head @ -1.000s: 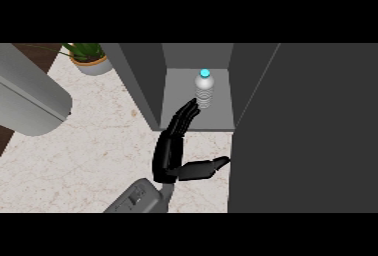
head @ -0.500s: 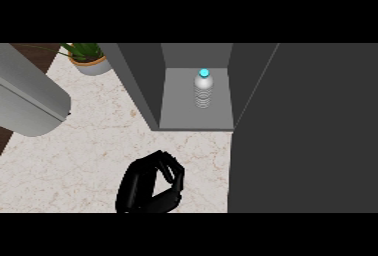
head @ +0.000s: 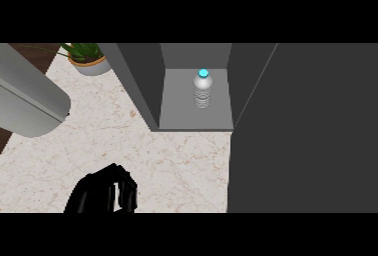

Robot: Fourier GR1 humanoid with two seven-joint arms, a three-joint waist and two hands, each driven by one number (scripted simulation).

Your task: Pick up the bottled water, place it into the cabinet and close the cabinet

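The bottled water (head: pixel 202 89) stands alone inside the cabinet (head: pixel 148 85), on the grey shelf floor, where one second ago black fingers were stretched against its side. Half a second ago the hand had already drawn back onto the counter; it now lies lower still, at the bottom edge of the view, well apart from the cabinet opening. The bottle itself has kept its place between these moments.

The bottle is upright. Its long axis runs vertically, so from above its cyan cap points toward the viewer and sits at the far end of its outline, with the ribbed clear body below it. It stands around the middle of the compartment, nearer the right-hand inner wall than the left, touching neither.

One black hand (head: pixel 103 192) shows over the marbled counter (head: pixel 96 140), in front of and to the left of the cabinet. Its fingers are bent downward and bunched together, enclosing nothing and touching no object. Which arm it belongs to cannot be told with certainty.

The cabinet door (head: pixel 303 130), a wide dark panel, stands swung out to the right of the compartment. A potted plant (head: pixel 87 56) sits left of the cabinet, at the counter's far edge.
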